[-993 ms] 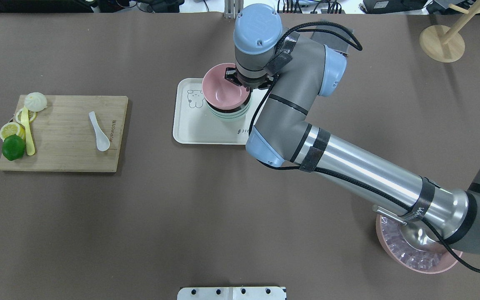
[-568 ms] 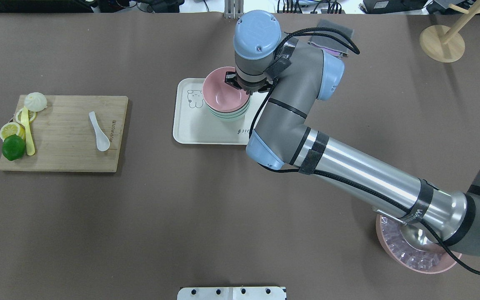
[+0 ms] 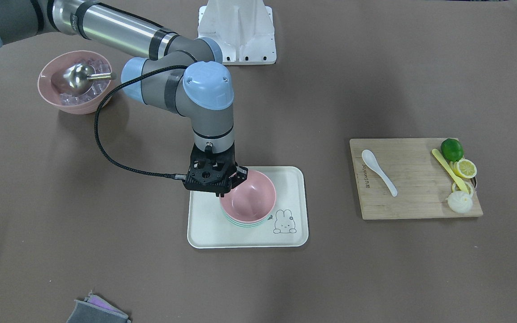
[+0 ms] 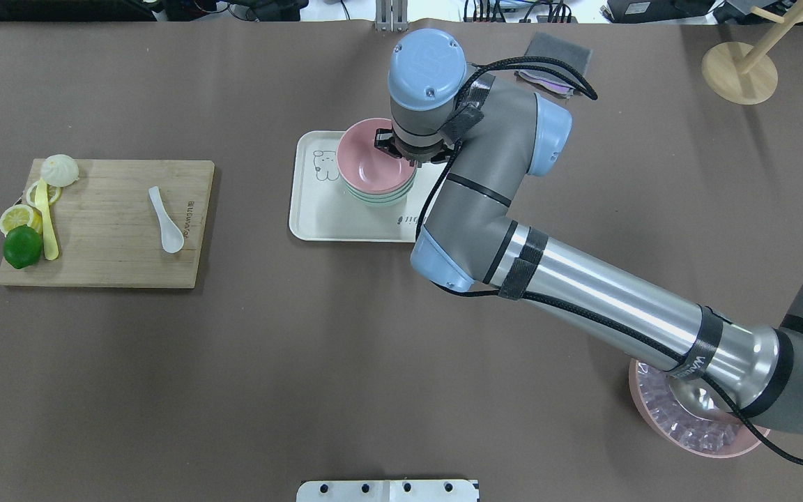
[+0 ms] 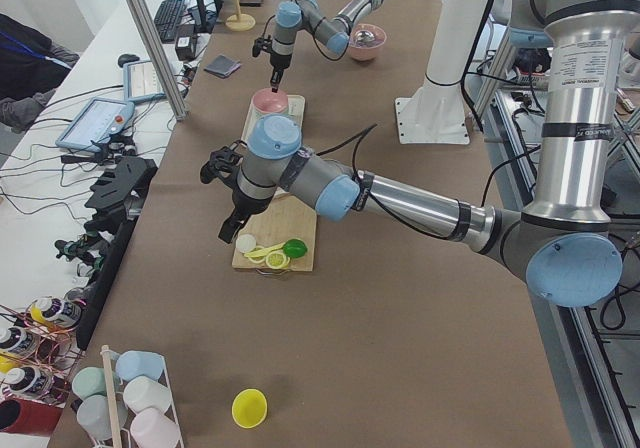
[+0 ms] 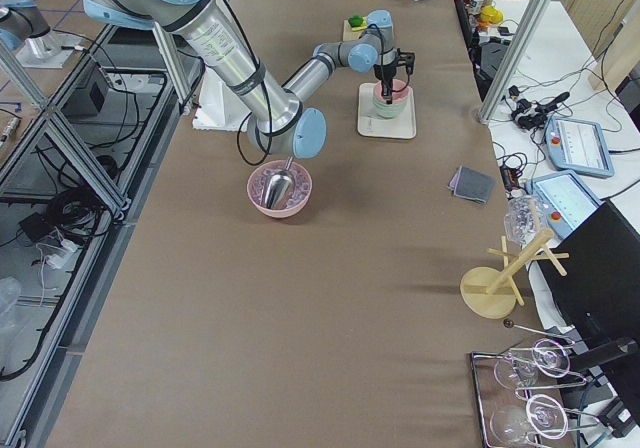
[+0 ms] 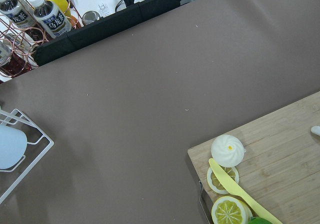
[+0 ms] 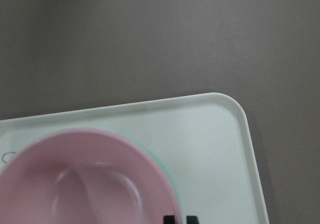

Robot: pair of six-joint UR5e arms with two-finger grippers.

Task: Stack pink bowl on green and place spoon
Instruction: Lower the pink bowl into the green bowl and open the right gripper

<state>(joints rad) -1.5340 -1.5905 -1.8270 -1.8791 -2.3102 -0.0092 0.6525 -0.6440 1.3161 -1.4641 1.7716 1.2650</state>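
The pink bowl (image 4: 368,157) sits nested in the green bowl (image 4: 382,198) on the white tray (image 4: 318,217); only the green rim shows under it (image 3: 246,224). My right gripper (image 4: 393,144) is at the pink bowl's right rim and shut on it; its fingertips (image 8: 170,219) show close together at the rim. The white spoon (image 4: 166,220) lies on the wooden cutting board (image 4: 109,265), far to the left. My left gripper (image 5: 230,230) shows only in the exterior left view, above the board's end; I cannot tell whether it is open or shut.
On the board's left end lie a lime (image 4: 22,247), lemon slices (image 4: 17,217), a yellow knife (image 4: 46,223) and a bun (image 4: 59,169). A pink bowl of ice with a metal scoop (image 3: 74,83) stands by the right arm's base. A grey cloth (image 4: 556,54) and a wooden stand (image 4: 739,70) are at the back right.
My right gripper has come down with the pink bowl. The bowl was tilted above the green bowl and now sits level inside it.
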